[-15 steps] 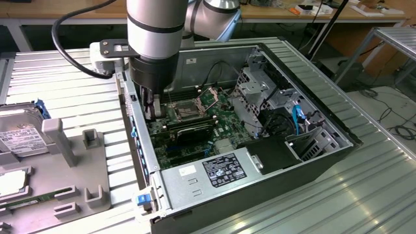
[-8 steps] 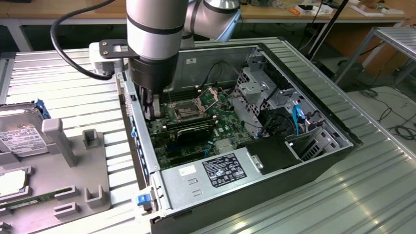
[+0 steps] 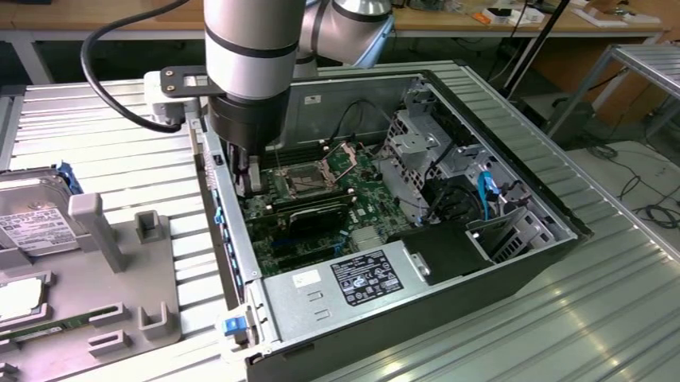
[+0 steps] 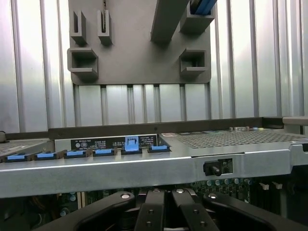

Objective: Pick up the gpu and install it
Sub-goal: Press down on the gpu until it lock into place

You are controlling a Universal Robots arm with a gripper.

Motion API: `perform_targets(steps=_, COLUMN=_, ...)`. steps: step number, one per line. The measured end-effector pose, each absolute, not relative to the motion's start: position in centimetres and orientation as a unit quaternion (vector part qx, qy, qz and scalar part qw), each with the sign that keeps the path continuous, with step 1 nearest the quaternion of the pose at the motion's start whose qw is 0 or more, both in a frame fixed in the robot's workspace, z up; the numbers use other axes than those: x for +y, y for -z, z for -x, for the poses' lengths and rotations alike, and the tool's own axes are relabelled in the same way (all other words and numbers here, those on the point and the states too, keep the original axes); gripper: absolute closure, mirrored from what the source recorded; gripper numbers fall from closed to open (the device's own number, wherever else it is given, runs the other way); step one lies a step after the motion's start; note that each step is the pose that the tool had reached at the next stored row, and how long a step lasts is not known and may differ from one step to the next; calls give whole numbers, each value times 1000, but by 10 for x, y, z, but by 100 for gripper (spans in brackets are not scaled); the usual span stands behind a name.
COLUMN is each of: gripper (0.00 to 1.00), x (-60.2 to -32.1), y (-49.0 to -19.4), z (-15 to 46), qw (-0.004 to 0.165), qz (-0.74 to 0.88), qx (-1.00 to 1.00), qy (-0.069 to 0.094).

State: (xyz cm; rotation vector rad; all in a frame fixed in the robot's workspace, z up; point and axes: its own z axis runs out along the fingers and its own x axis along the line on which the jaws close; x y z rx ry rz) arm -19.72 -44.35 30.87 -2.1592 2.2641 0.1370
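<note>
Arm position: the arm reaches down into the open computer case [image 3: 425,318], close to the case's wall on the exterior view's left.
Gripper [image 3: 250,187]: clenched, fingers drawn together, tips low over the motherboard [image 3: 356,163]. In the wrist view the gripper [image 4: 168,216] sits just inside the wall that carries the row of blue slot latches [image 4: 103,152].
Graphics card [image 3: 314,213]: a dark card standing on edge across the motherboard, just beside the gripper tips and above the power supply [image 3: 361,274].
Grasp: cannot tell whether the closed fingers pinch the card's end or only stand next to it.
Parts holder [image 3: 138,278]: grey, outside the case on the table. Its near slots are bare; the hard drive [image 3: 32,219] and the memory stick [image 3: 53,326] remain there.
Done, as judged: card picked up and brought into the case, at its slot.
Left, as judged: full seating is not confirmed, since the card's contact edge is hidden.
</note>
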Motion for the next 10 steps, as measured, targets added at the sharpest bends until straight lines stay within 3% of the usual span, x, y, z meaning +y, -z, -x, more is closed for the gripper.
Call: perform_targets(steps=10, gripper=89, x=-444, y=-309, z=197, qw=-5, qz=690, qx=723, qy=-33)
